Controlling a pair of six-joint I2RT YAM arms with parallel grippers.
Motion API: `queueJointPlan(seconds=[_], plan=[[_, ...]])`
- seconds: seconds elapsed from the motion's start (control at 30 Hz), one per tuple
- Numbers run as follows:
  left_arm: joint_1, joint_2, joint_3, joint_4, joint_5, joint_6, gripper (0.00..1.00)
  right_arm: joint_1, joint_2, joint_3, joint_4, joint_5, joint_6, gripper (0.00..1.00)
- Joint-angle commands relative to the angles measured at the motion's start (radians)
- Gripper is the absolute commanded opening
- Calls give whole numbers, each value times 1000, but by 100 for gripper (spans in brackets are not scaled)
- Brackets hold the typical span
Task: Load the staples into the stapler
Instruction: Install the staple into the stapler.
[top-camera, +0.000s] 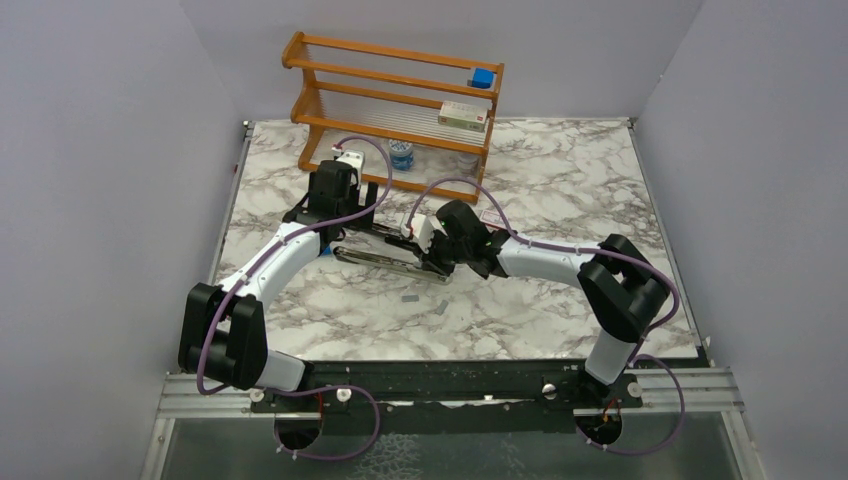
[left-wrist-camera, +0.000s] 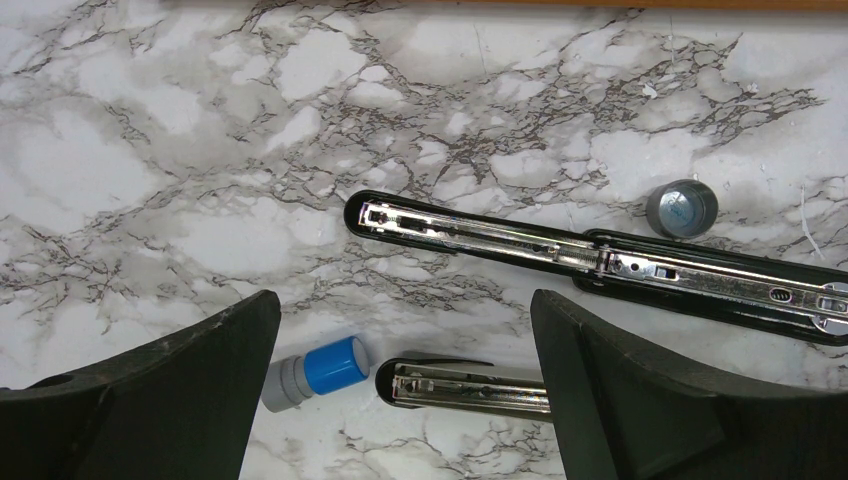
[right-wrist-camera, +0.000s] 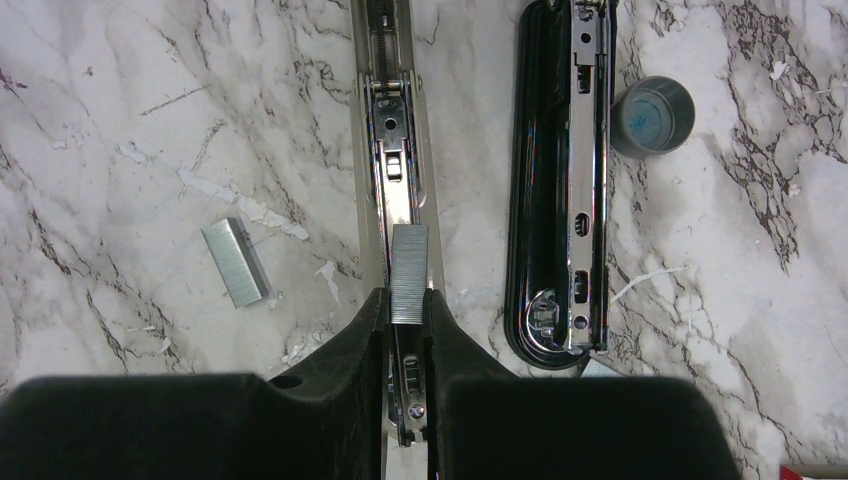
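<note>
The stapler (top-camera: 385, 257) lies opened flat on the marble table, with a second, black stapler lying open beside its silver staple channel (right-wrist-camera: 392, 130). My right gripper (right-wrist-camera: 408, 300) is shut on a strip of staples (right-wrist-camera: 408, 270) and holds it directly over the channel, lined up with it. A second staple strip (right-wrist-camera: 235, 262) lies loose on the table to the left. My left gripper (left-wrist-camera: 405, 330) is open and empty above the ends of the two staplers, touching nothing. In the top view the left gripper (top-camera: 345, 215) and right gripper (top-camera: 432, 262) face each other across the stapler.
A blue-and-grey cap (left-wrist-camera: 315, 372) lies by the left finger. A grey cup-like cap (left-wrist-camera: 681, 208) sits beyond the stapler. A wooden rack (top-camera: 400, 90) at the back holds a blue block (top-camera: 483, 77) and a small box (top-camera: 463, 116). Loose staple bits (top-camera: 410, 297) lie nearer me.
</note>
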Motion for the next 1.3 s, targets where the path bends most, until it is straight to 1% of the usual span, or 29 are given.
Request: queueJointPlan(seconds=[0.0, 0.23, 0.47, 0.77, 1.27], plan=[[-3, 3, 3, 24, 22, 7, 99, 8, 18, 20, -41, -31, -16, 1], [-3, 5, 4, 25, 24, 8, 99, 8, -5, 8, -14, -4, -10, 1], [-2, 6, 4, 24, 27, 10, 99, 8, -54, -26, 33, -14, -14, 1], [-3, 10, 4, 24, 29, 9, 99, 8, -65, -36, 47, -35, -19, 1], [-2, 11, 4, 22, 30, 10, 99, 8, -27, -9, 6, -46, -25, 1]])
